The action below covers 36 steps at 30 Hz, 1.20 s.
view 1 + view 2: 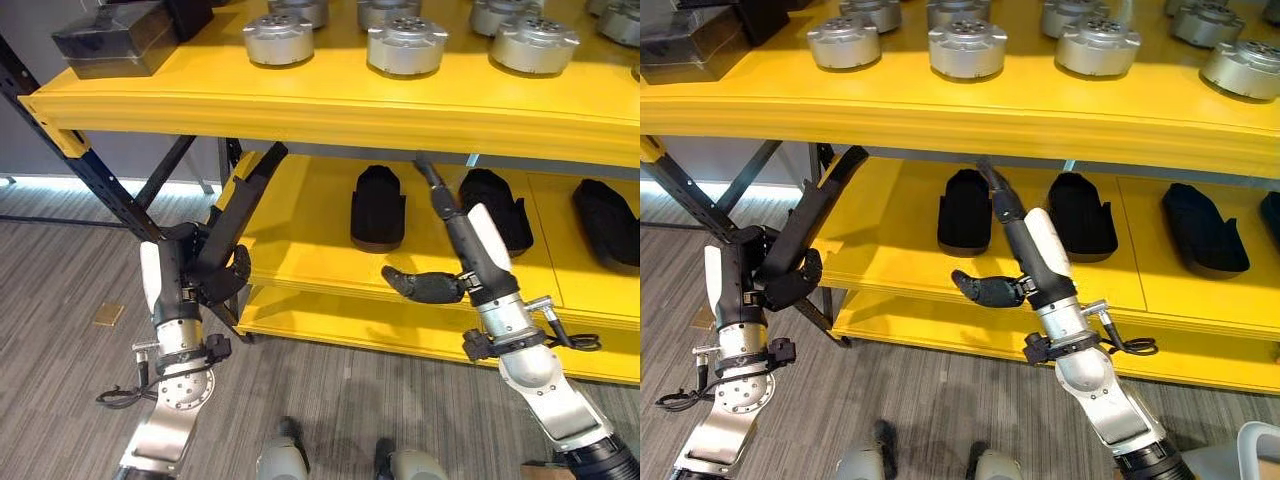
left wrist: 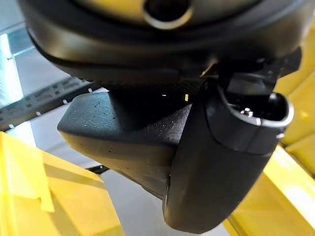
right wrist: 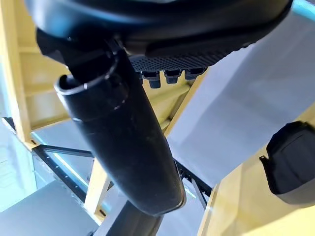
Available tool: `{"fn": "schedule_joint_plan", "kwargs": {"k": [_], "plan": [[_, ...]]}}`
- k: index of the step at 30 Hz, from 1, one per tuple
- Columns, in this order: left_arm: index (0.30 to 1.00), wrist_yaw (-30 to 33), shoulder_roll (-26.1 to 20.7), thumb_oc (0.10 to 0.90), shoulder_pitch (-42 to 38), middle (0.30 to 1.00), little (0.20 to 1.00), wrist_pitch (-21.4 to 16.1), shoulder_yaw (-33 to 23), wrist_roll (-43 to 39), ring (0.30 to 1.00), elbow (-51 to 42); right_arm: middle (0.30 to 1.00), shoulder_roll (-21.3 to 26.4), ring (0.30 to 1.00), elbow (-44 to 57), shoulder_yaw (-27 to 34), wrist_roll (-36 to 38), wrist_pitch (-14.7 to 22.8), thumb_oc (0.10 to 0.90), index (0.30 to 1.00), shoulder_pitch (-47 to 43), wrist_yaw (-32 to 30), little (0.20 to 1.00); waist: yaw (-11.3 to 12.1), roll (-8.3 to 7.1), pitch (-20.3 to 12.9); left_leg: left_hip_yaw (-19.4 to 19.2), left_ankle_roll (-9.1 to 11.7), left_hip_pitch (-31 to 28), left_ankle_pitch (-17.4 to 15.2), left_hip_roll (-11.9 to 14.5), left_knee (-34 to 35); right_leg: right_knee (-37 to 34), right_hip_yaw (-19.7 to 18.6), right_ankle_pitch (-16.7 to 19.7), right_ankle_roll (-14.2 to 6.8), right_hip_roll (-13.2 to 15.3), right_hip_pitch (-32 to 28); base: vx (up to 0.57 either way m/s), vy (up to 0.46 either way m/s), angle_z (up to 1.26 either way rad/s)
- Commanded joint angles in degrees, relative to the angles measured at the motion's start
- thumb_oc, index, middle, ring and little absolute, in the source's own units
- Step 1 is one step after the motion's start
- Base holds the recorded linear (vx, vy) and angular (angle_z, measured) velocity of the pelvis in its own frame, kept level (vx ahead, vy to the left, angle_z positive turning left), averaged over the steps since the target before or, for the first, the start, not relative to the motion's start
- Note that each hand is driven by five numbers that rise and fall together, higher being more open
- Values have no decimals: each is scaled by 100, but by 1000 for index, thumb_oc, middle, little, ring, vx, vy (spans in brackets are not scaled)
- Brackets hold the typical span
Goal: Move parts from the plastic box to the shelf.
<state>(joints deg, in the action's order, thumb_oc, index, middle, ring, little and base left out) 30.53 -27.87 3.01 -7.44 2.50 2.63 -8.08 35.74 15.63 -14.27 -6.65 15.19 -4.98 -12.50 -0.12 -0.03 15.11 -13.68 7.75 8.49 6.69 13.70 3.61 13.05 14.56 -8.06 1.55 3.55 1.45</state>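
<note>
Yellow shelf: top level carries at least six silver round parts; lower level four black parts. Left hand closed on a black part; right hand – fingers straight, holding nothing.

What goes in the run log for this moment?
left hand: closed, holding a black part, by lower shelf corner | right hand: open, empty, over lower shelf | other black parts: on lower shelf

Both hands reach into the gap under the top shelf's yellow front edge. The left hand is at the lower shelf's left end, beside dark diagonal braces. Black moulded parts lie across the lower shelf, bare yellow lanes between them. Round metal parts crowd the top shelf.
</note>
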Motion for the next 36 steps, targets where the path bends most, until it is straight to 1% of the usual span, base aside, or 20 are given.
{"fn": "schedule_joint_plan", "kwargs": {"k": [1,2,5,7,10,12,15,18,22,24,25,26,28,29,30,31,32,36], "plan": [[300,256,-144,400,-398,300,300,-675,-486,124,300,-593,1000,127,1000,750,196,173,602,900,1000,-501,-97,1000,-40,-52,-224,484,96,-299,534,216,95,-510,-185,52,-582,162,-938,183,201,-40],[300,304,-139,400,-377,300,300,-667,-493,167,300,-573,1000,124,1000,744,168,230,650,900,1000,-517,-37,1000,-5,-50,-228,603,106,-358,404,197,80,-436,-245,-11,-623,201,-923,154,168,-64],[300,239,-106,400,-390,300,300,-678,-455,179,300,-528,1000,94,1000,742,115,255,643,900,1000,-473,-33,1000,-7,-33,-243,496,76,-491,332,190,50,-313,-237,-67,-627,256,-905,105,108,-76],[300,83,-160,400,-458,300,300,-769,-396,110,300,-445,1000,109,1000,716,142,267,639,900,1000,-362,-66,1000,-52,-3,-284,392,41,-703,248,104,-50,-197,-187,-76,-673,296,-839,155,180,-42],[300,-103,-177,400,-548,300,300,-816,-303,101,300,-437,1000,48,1000,684,163,174,570,900,1000,-352,-174,1000,-13,-43,-302,474,14,-760,131,-25,-138,-262,-170,13,-739,334,-842,94,68,-3],[300,-255,-181,400,-624,300,300,-817,-242,133,300,-544,1000,-50,1000,739,180,-65,404,900,1000,-348,-356,1000,32,-99,-322,528,-21,-781,29,-139,-138,-389,-154,101,-805,378,-843,61,24,31],[300,-307,-179,400,-699,300,300,-748,-188,212,300,-612,1000,-88,1000,779,218,-230,296,900,1000,-359,-516,1000,57,-152,-334,529,-40,-770,-17,-209,-124,-543,-168,184,-856,407,-864,45,6,23],[300,-254,-209,400,-755,300,300,-746,-160,282,300,-614,1000,-86,1000,802,236,-285,283,900,1000,-360,-532,1000,68,-174,-347,524,-52,-706,-46,-237,-165,-599,-179,199,-866,416,-871,27,0,9],[300,-230,-273,400,-969,300,300,-537,-79,400,300,-531,1000,-55,1000,822,181,-193,230,900,1000,-410,-500,1000,70,-197,-350,532,-58,-580,-77,-239,-281,-598,-193,174,-859,408,-857,41,-12,-18],[300,-183,-273,400,-1023,300,300,-501,-58,431,300,-483,1000,-61,1000,803,165,-167,238,900,1000,-437,-480,1000,63,-199,-350,536,-52,-554,-79,-232,-310,-578,-196,160,-851,400,-845,33,-9,1],[300,-134,-274,400,-1084,300,300,-479,-35,471,300,-419,1000,-65,1000,778,134,-157,250,900,1000,-472,-468,1000,56,-194,-343,543,-50,-527,-82,-223,-345,-545,-201,144,-846,396,-823,41,-7,-5],[300,-91,-299,400,-1211,300,300,-368,7,553,300,-301,1000,-60,1000,774,98,-93,211,900,1000,-556,-406,1000,41,-186,-328,552,-43,-455,-80,-208,-423,-480,-215,110,-834,388,-793,44,-8,-13],[300,4,-306,400,-1359,300,300,-332,69,614,300,-168,1000,-60,1000,767,73,-42,191,900,1000,-632,-364,1000,20,-181,-295,567,-40,-373,-93,-190,-531,-368,-234,67,-812,378,-721,17,-9,-4],[300,82,-310,400,-1560,300,300,-180,167,705,300,9,1000,-86,1000,771,25,-39,140,900,1000,-704,-311,1000,-25,-168,-252,572,-32,-285,-108,-162,-641,-229,-259,9,-788,358,-625,-12,-12,-3],[300,209,-292,400,-1788,300,300,-119,272,821,300,151,1000,-106,1000,736,-40,-73,83,900,1000,-796,-330,1000,-62,-156,-187,591,-25,-194,-122,-134,-760,-77,-301,-41,-759,338,-509,-15,-10,-6],[300,232,-284,400,-1853,300,300,-61,304,863,300,173,1000,-106,1000,721,-67,-56,69,900,1000,-822,-330,1000,-80,-152,-165,594,-21,-169,-121,-125,-792,-31,-319,-54,-752,331,-473,0,0,0],[300,259,-271,400,-2026,300,300,68,385,923,300,241,1000,-120,1000,683,-93,14,51,900,1000,-899,-263,1000,-120,-142,-123,601,-15,-120,-126,-101,-850,75,-354,-89,-737,311,-385,-28,-10,-5],[300,574,-235,400,-2418,300,300,408,583,1133,300,608,1000,-121,1000,686,-85,636,218,900,1000,-929,74,1000,-307,-87,9,565,6,-63,-134,-25,-1017,457,-467,-202,-671,237,-113,-8,2,-7]]}}
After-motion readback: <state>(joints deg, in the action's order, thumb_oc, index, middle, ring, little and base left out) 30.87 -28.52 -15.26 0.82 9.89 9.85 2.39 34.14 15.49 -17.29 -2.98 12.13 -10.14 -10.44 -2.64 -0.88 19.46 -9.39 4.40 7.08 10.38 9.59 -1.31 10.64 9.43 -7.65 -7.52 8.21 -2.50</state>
